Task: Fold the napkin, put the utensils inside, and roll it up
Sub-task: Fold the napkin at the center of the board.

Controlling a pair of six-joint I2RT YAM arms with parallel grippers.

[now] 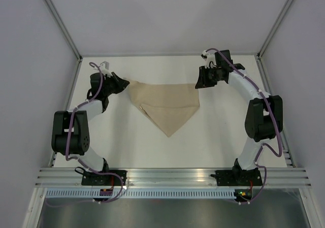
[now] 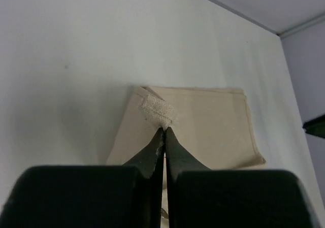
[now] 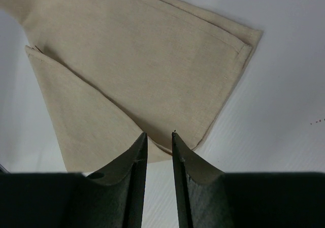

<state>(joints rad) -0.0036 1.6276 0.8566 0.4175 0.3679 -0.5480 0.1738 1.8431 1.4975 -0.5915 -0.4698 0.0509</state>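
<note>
The tan napkin (image 1: 166, 105) lies on the white table as a folded triangle, its long edge at the back and its point toward the arms. My left gripper (image 1: 123, 84) is at the napkin's left corner; in the left wrist view (image 2: 165, 128) its jaws are shut on that corner, which curls up beyond the tips over the napkin (image 2: 213, 126). My right gripper (image 1: 198, 80) is at the right corner; in the right wrist view (image 3: 158, 134) its jaws stand a little apart just above the corner of the napkin (image 3: 137, 60), holding nothing. The fork is not in view.
Grey enclosure walls (image 1: 30, 60) stand on both sides and at the back. Aluminium rails (image 1: 172, 174) run along the near edge by the arm bases. A dark part of the right arm (image 2: 316, 126) shows at the right edge of the left wrist view.
</note>
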